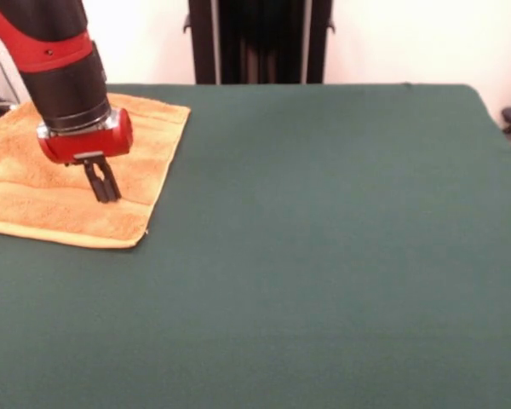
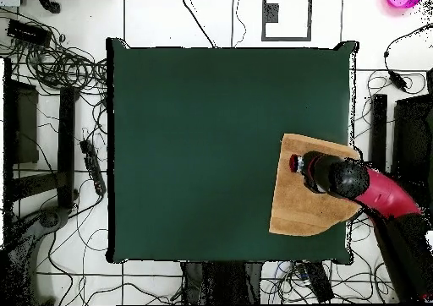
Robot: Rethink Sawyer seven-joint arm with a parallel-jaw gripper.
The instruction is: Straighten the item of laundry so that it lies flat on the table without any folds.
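The golden-orange towel (image 1: 34, 200) lies spread on the green table (image 1: 324, 256) at the left of the front view, its left part cut off by the picture's edge. It looks mostly flat, with a woven band across it. In the overhead view the towel (image 2: 292, 210) lies by the table's (image 2: 194, 150) right edge, partly hidden under the arm. My gripper (image 1: 105, 194) points down over the towel's middle with its fingers together. The tips are at or just above the cloth, and no cloth is raised. From overhead the gripper (image 2: 296, 164) is over the towel's upper left part.
A black frame (image 1: 260, 43) stands behind the table's far edge. The red and black arm (image 2: 380, 197) reaches in over the table's right edge in the overhead view. Cables (image 2: 59, 66) and dark stands lie on the floor around the table.
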